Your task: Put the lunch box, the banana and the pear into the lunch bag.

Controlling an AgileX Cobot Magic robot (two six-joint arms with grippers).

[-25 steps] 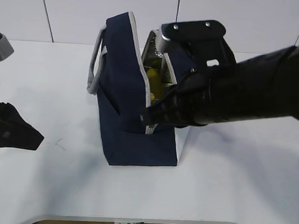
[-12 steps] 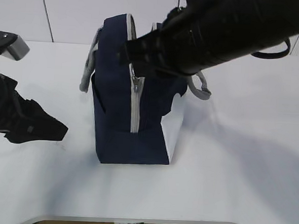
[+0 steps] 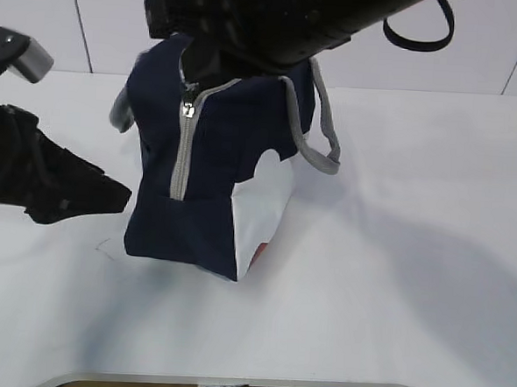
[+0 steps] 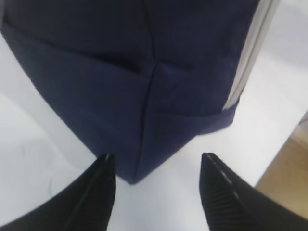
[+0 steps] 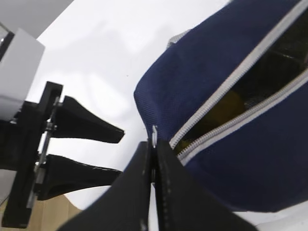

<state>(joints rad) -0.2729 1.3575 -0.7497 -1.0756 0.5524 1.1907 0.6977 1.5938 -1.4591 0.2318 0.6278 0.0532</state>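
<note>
Right wrist view: my right gripper (image 5: 154,159) is pinched shut on the zipper pull (image 5: 154,136) of the lunch bag (image 3: 211,182) mid-table; something yellow shows inside. Zipper part-closed along the top; left gripper (image 4: 156,185) open, empty, near the bag's corner. Contents otherwise hidden.

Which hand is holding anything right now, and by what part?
The right hand is pinched shut on the lunch bag's zipper pull, at the top corner. The left hand is open beside the bag's lower corner, holding nothing.
</note>
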